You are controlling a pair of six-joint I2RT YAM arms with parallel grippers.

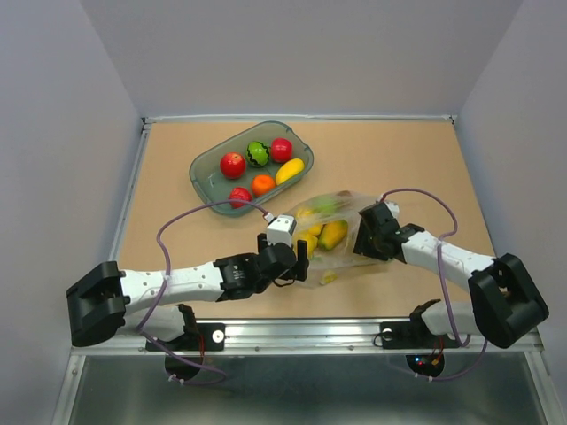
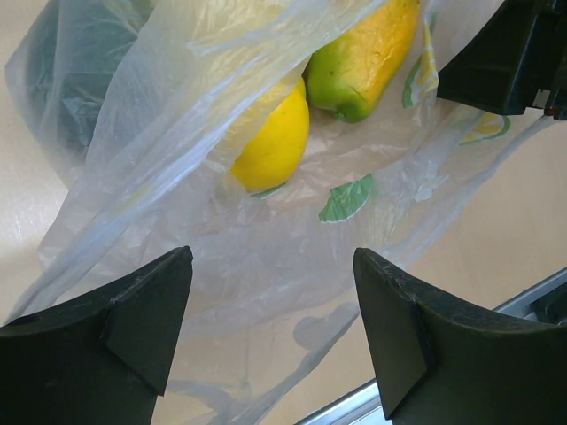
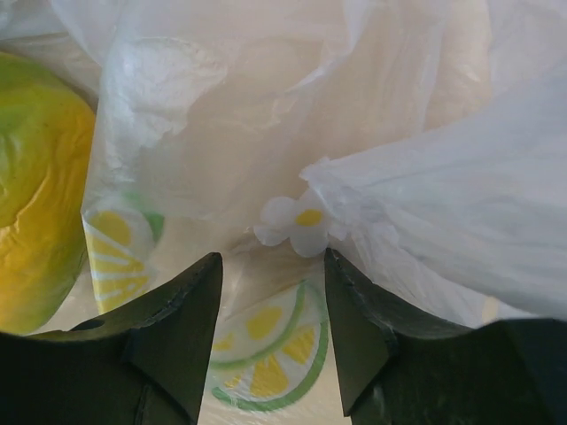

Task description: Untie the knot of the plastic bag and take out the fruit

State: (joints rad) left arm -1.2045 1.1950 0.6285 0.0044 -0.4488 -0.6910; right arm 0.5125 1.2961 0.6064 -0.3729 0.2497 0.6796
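The clear plastic bag (image 1: 335,232) with green and yellow prints lies at the table's near middle, between my two grippers. In the left wrist view the bag (image 2: 204,221) holds a yellow lemon (image 2: 270,142), a yellow-green mango (image 2: 363,62) and a dark green avocado (image 2: 62,71). My left gripper (image 1: 299,259) is open at the bag's near left edge, its jaws (image 2: 272,257) wide apart over loose plastic. My right gripper (image 1: 365,235) is at the bag's right side. Its jaws (image 3: 273,257) stand apart with bag film (image 3: 266,336) between them and a fold (image 3: 443,212) on the right finger. The mango (image 3: 35,186) is at left. I see no knot.
A grey-green tray (image 1: 197,170) at the back left holds red apples (image 1: 233,165), an orange (image 1: 262,184), a long yellow mango (image 1: 290,171) and a green-black piece (image 1: 257,153). The table's metal front rail (image 1: 301,329) runs close below the bag.
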